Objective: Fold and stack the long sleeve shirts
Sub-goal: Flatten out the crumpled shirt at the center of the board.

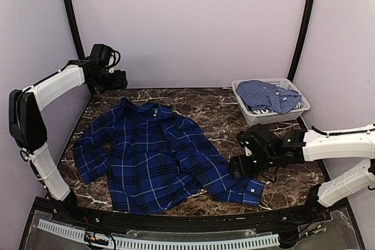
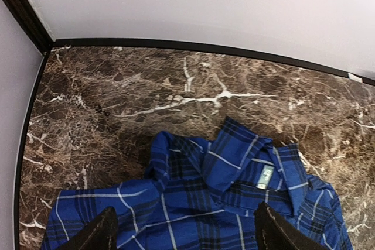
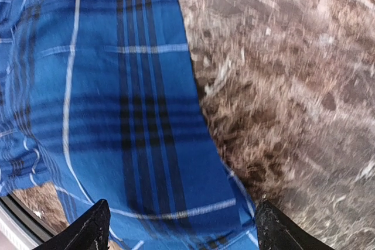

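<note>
Both gaping, empty, left tool (image 2: 184, 231) and right tool (image 3: 181, 226) above plaid shirt (image 1: 152, 156)

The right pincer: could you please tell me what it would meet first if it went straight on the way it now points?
Most likely the dark plaid shirt, whose sleeve lies straight ahead between the fingers of the open right pincer; how far off it lies is unclear.
</note>
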You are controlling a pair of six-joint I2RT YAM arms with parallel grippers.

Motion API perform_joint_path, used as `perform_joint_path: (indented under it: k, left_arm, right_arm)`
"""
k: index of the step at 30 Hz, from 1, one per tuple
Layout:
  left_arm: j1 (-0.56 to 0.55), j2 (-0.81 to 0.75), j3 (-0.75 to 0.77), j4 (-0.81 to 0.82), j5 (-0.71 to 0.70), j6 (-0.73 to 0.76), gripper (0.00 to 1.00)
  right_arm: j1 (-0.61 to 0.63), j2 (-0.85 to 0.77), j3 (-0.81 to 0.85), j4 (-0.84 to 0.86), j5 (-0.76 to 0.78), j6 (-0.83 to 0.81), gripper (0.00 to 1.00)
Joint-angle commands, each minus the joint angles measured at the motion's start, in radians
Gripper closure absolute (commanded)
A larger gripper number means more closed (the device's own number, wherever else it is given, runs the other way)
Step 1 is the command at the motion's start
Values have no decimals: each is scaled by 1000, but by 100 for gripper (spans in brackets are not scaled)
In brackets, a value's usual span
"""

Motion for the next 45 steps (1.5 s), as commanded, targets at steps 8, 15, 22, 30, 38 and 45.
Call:
perform_joint_path:
  k: [8,15,22,30,38,45]
  left_arm:
    - [-178,-267,-359,158,132,-136,21]
    - [-292,-318,-492,216,198,-213,20]
    - [-317,-339,-558,243,236,-240,19]
    - [-332,-356,-614,277,274,-256,19]
    - [-377,-317,-630,301,297,-265,19]
    - [-426,-251,-622,314,300,-270,20]
  right_arm:
    - [30,16,-127,173,-55,158,17]
    - [31,102,-154,313,-59,204,40]
    - [30,145,-16,155,55,166,99]
    - [-19,150,279,-143,346,32,100]
    - [-235,272,708,-142,403,-296,100]
    - [-395,528,1132,-154,461,-515,100]
